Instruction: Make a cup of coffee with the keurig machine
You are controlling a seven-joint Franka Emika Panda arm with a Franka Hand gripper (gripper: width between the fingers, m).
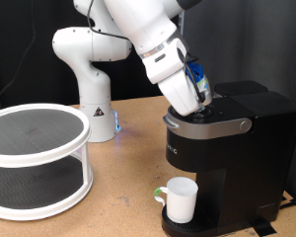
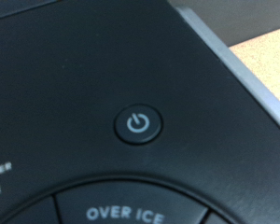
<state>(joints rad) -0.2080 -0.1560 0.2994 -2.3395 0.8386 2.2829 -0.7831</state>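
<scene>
The black keurig machine (image 1: pixel 222 148) stands at the exterior view's right with its lid down. The white cup (image 1: pixel 181 199) sits on its drip tray under the spout. My gripper (image 1: pixel 204 101) is at the end of the white arm, pressed down close on the machine's top panel; its fingers are hidden there. The wrist view shows the top panel (image 2: pixel 75 84) from very close, with the round power button (image 2: pixel 138 123) in the middle and an "OVER ICE" button (image 2: pixel 126 213) beside it. No fingers show in the wrist view.
A white two-tier round rack (image 1: pixel 35 158) stands at the exterior view's left. The robot base (image 1: pixel 89 89) is behind it on the wooden table (image 1: pixel 128 188). A silver trim edge (image 2: pixel 243 70) and bare table show past the machine's top.
</scene>
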